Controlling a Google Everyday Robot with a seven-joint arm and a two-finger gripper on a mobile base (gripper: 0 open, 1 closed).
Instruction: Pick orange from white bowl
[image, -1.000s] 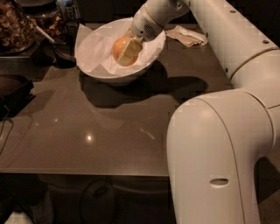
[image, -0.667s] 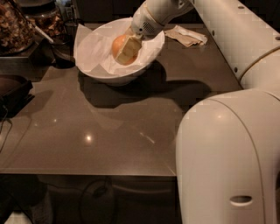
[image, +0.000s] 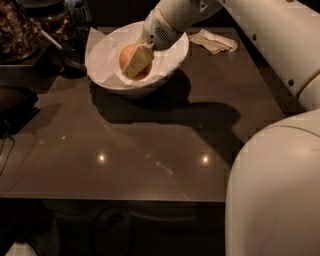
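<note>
The orange (image: 127, 54) lies inside the white bowl (image: 102, 75), which is lined with crumpled white paper and stands at the back of the dark table. My gripper (image: 135, 66) reaches down into the bowl from the upper right and sits right against the orange, covering its right and lower side. The white arm stretches from the gripper along the right side of the view.
Dark glass jars of brown snacks (image: 20, 30) stand at the back left next to the bowl. A crumpled napkin (image: 215, 41) lies at the back right. A dark object (image: 15, 102) sits at the table's left edge. The arm's large white body (image: 275, 190) fills the lower right.
The gripper stays at the orange in the bowl. The arm's white body in the foreground has moved to the right.
</note>
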